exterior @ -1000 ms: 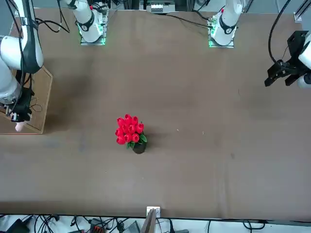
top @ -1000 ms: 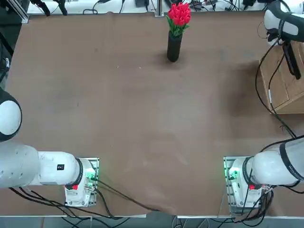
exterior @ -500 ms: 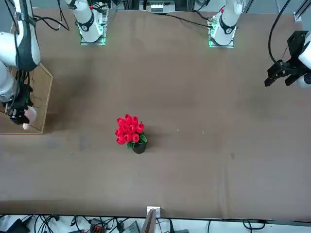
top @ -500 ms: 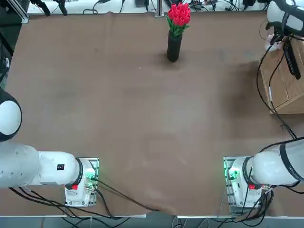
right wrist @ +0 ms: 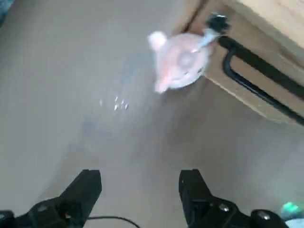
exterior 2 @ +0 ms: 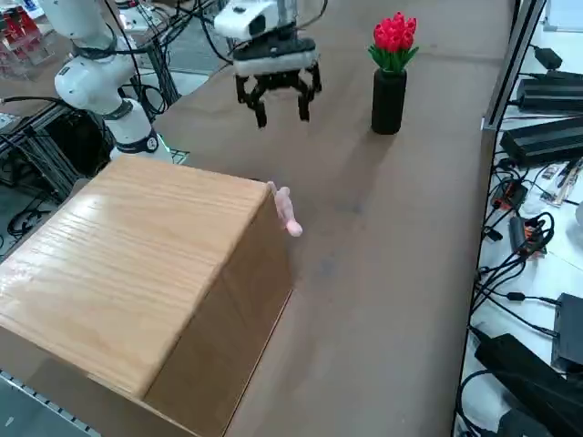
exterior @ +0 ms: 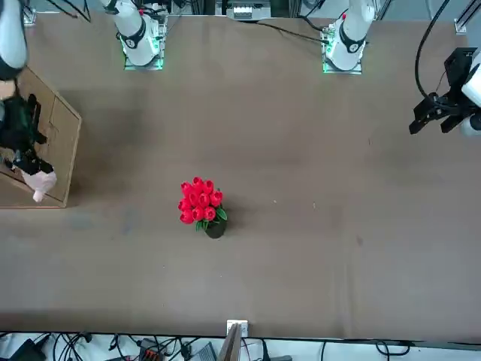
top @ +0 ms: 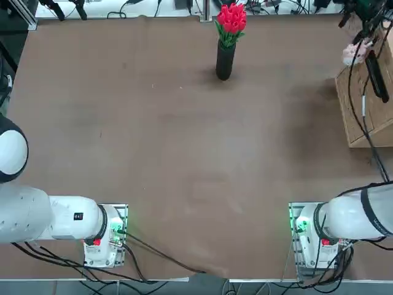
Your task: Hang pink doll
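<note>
Right side view: pink doll (exterior 2: 286,210) hangs at the wooden cabinet's (exterior 2: 233,328) front corner, above the worktop (exterior 2: 373,300). Right end effector (exterior 2: 281,107) wide, empty, clear of it. Likely light, soft, squashy; if regripping, pinch the body gently.

White robot arm with black bands and a dark two-fingered claw (exterior 2: 281,89)

Rounded white arm segments (exterior 2: 96,86) meet at smooth joints with dark trim; loose black cables (top: 359,92) run along them, one carrying a white tag (top: 363,106). Blocky matte-black fingers (right wrist: 80,197) bear small silvery round screws (right wrist: 223,207), and the white base section (top: 318,222) shows green lights (top: 301,227) and a red patch (top: 326,242).
</note>
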